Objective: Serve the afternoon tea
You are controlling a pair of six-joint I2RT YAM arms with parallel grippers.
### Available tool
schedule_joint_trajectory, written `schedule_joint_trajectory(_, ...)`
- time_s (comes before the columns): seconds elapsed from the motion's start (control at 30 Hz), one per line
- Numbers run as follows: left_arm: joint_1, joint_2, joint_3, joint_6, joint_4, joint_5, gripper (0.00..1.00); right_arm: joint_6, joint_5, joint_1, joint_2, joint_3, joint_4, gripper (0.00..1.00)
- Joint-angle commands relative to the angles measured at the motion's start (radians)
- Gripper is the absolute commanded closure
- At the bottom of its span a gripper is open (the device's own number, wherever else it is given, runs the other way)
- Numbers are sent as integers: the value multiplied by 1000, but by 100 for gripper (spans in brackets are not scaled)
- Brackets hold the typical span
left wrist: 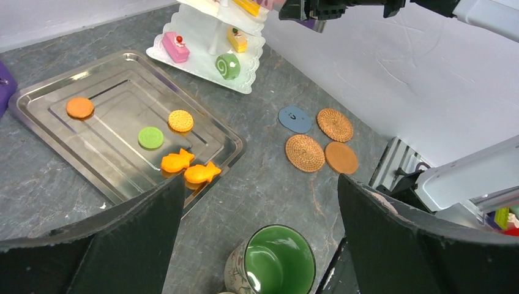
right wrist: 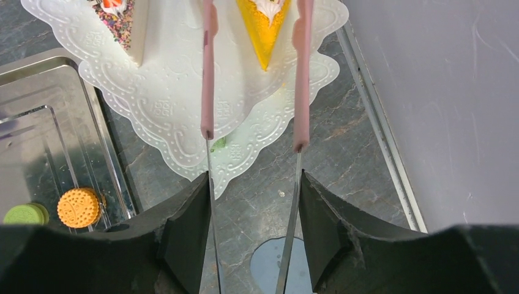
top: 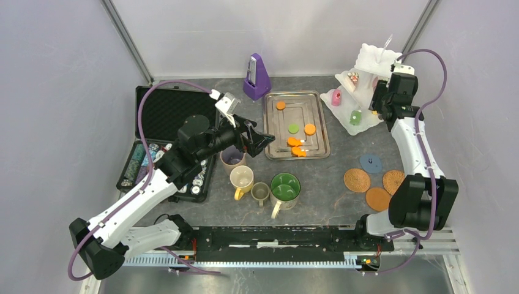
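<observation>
Colourful toy pastries [top: 336, 97] sit on the white three-tier stand [top: 370, 121] at 1 o'clock; orange and green biscuits [top: 309, 129] lie on the steel tray [top: 267, 122], four mugs [top: 242, 177] off the cork coasters [top: 357, 180]. Right gripper [right wrist: 254, 177] holds empty pink-handled tongs [right wrist: 209, 73]; left gripper [left wrist: 260, 184] gapes.

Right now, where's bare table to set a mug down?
Free: grey stone table between the steel tray and the round cork coasters, and between those coasters and the big green mug. Crowded: mugs bunched off the tray's near-left corner.
</observation>
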Motion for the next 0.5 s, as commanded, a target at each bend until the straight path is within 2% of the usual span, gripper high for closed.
schedule_joint_trajectory(0.0, -4, 6, 39, 25, 27, 3, 0, -15, 18, -4, -27, 49, 10, 43)
schedule_joint_trajectory(0.27, -4, 9, 38, 20, 30, 8, 0, -17, -10, -2, -192, -16, -59, 45)
schedule_joint_trajectory(0.47, -4, 11, 36, 23, 29, 1, 0, -38, -169, 17, -373, -149, -74, 47)
